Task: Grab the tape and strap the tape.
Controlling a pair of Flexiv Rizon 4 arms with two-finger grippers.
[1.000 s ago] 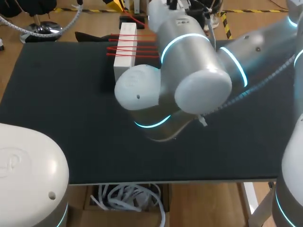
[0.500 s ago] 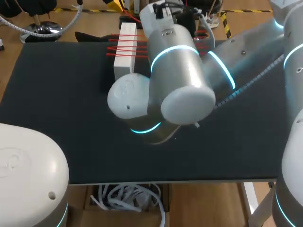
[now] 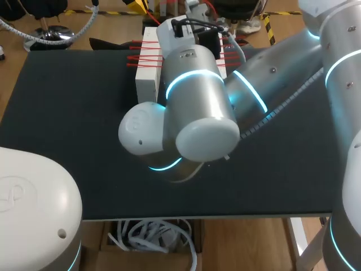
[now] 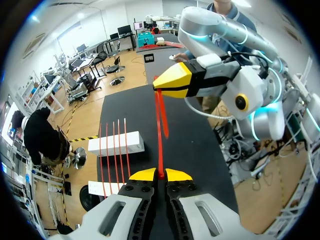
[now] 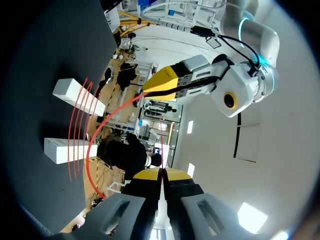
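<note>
We hold the red tape (image 4: 160, 140) strung above the tabletop (image 4: 190, 145), left jaws and right jaws each closed on an end. Strapping seems underway; next, lay it across the white blocks (image 4: 134, 142).

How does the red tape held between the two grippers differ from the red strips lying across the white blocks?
The held tape is a single strand; the strapped strips are several, side by side. The held tape hangs in the air, pinched at one end by the left gripper and at the other by the right gripper. The strapped strips rest across both white blocks, and no gripper touches them. Both are thin and red.
</note>
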